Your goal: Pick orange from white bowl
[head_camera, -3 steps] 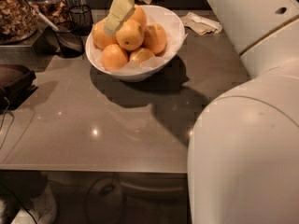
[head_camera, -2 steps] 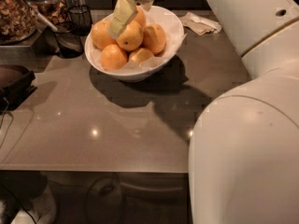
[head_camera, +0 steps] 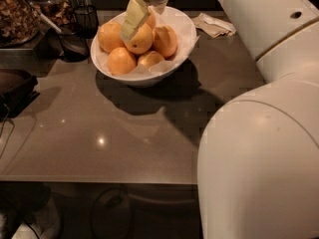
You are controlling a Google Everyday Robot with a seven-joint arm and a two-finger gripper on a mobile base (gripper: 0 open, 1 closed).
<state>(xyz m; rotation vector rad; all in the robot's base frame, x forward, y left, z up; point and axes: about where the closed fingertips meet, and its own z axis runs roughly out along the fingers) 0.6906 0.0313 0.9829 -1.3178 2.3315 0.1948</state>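
Logging a small change only. Against the shots from a second back, finding the gripper a shade lower over the bowl and nudged toward its middle. No shift seen in bowl or fruit. Reading that as the reach closing in: grasp step under way, no lift yet, task likely early-to-mid.

Placing the gripper above the bowl's back-left part, coming in from past the far rim. Seeing its pale yellow end laid across the top orange, apparently touching the peel. Still open. Nothing is actually held.

Placing the orange inside the bowl, back of centre, on top of the pile and resting on its neighbours. Counting five more in view: left orange, front-left orange, front orange, right orange, back orange partly hidden by the gripper.

Around the bowl:
- Underneath, a grey counter.
- Right of the far rim, crumpled paper, apart from the bowl.
- Left, a wire basket and a dark scoop, the scoop just beside the wall.
- Right and in front, the white arm, filling the near corner.

Judging the next move: needs a firm close around the top orange, then a straight lift clear of the rim. Flagging risks: smooth round peel slipping out, or neighbours rolling once the top one goes.
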